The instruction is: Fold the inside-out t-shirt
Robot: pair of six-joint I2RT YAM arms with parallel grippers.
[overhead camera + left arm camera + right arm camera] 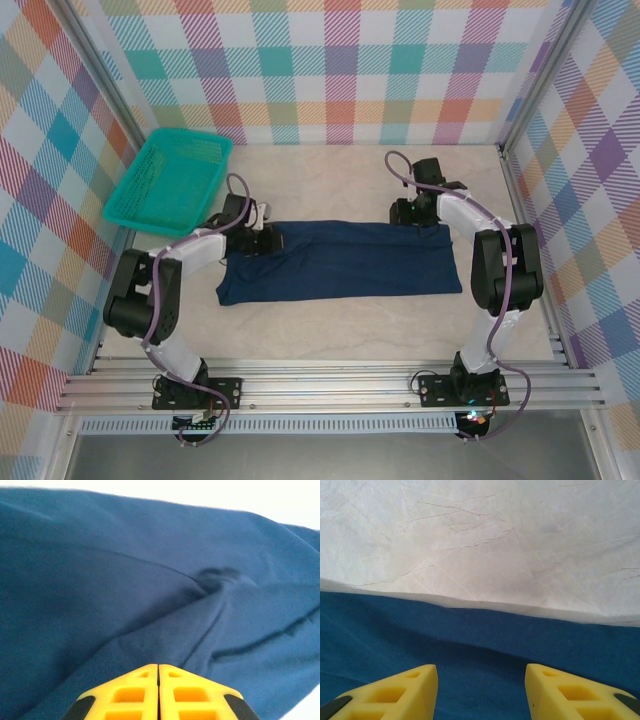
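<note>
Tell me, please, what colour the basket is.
The basket is teal, seen best in the top external view.

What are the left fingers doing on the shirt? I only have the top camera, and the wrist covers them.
Observer: In the left wrist view the left gripper is shut, its yellow fingers pressed together against the t-shirt.
Operator: Is cloth caught between them?
Observer: Cannot tell. The cloth puckers into a crease just ahead of the tips.
Operator: And the right one?
Observer: The right gripper is open, fingers apart over the t-shirt near its edge, with bare table beyond.
</note>
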